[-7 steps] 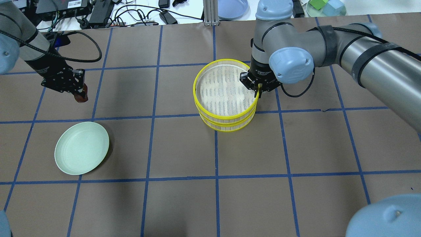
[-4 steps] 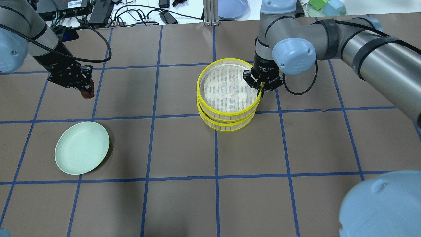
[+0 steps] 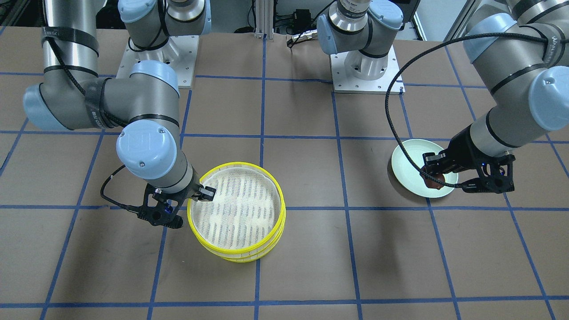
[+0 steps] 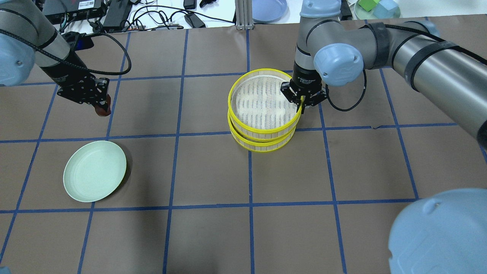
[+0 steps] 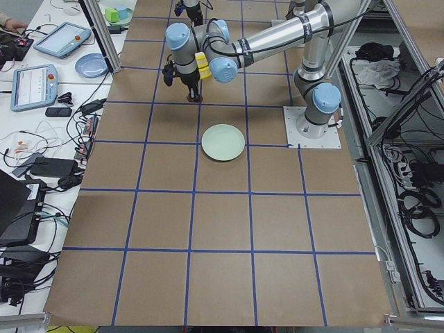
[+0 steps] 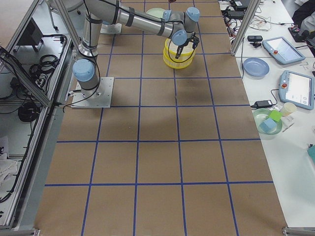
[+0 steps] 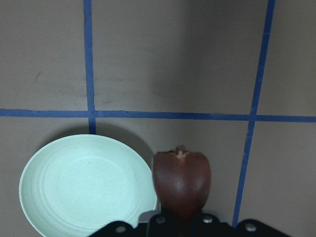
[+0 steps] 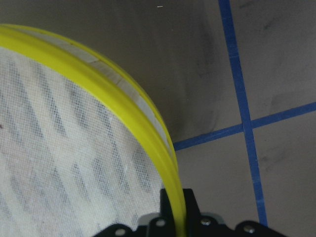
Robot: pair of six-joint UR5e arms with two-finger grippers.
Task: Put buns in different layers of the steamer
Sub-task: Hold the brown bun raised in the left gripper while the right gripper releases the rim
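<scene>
My left gripper (image 4: 102, 108) is shut on the dark reddish-brown bun (image 7: 181, 180) and holds it above the table, beyond the pale green plate (image 4: 94, 171). It also shows in the front view (image 3: 433, 180). The two yellow-rimmed steamer trays stand stacked mid-table. The top tray (image 4: 229, 102) sits slightly offset on the lower tray (image 4: 266, 147). My right gripper (image 4: 302, 102) is shut on the top tray's right rim (image 8: 123, 98), one finger inside and one outside. The cream-white bun does not show; the top tray's mesh covers the lower tray.
The green plate (image 3: 411, 169) is bare. Cables and power bricks (image 4: 114, 15), a blue plate (image 4: 268, 9) and a dish of blocks (image 4: 376, 7) lie past the table's far edge. My right arm's elbow (image 4: 437, 228) fills the near right corner.
My left gripper has moved right with the brown bun. My right gripper has shifted the top tray slightly right and lower, closer onto the lower tray.
</scene>
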